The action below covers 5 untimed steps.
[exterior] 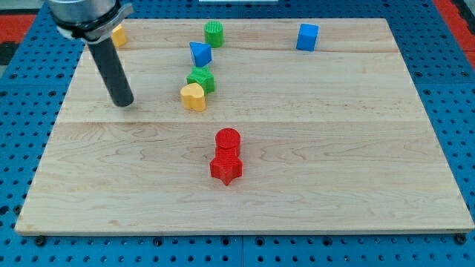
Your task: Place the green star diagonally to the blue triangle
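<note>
The green star (201,78) lies on the wooden board (334,148) at the upper middle-left. It sits just below the blue triangle (199,53) and touches the yellow heart (193,96) at its lower left. My tip (122,102) is on the board well to the left of these blocks, about level with the yellow heart. It touches no block.
A green cylinder (214,33) stands just above and right of the blue triangle. A blue cube (307,37) is at the top right. A red cylinder (228,139) and a red star (225,168) sit together at the centre. A yellow block (119,35) is partly hidden behind the rod.
</note>
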Each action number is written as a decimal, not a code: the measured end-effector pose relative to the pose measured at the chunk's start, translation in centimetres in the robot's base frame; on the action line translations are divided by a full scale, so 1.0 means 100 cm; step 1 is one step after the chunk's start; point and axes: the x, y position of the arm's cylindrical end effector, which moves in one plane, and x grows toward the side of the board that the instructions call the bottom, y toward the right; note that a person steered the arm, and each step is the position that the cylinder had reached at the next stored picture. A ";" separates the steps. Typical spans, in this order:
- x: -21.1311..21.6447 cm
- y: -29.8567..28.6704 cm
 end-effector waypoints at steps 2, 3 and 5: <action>-0.027 0.102; -0.050 0.153; -0.043 0.195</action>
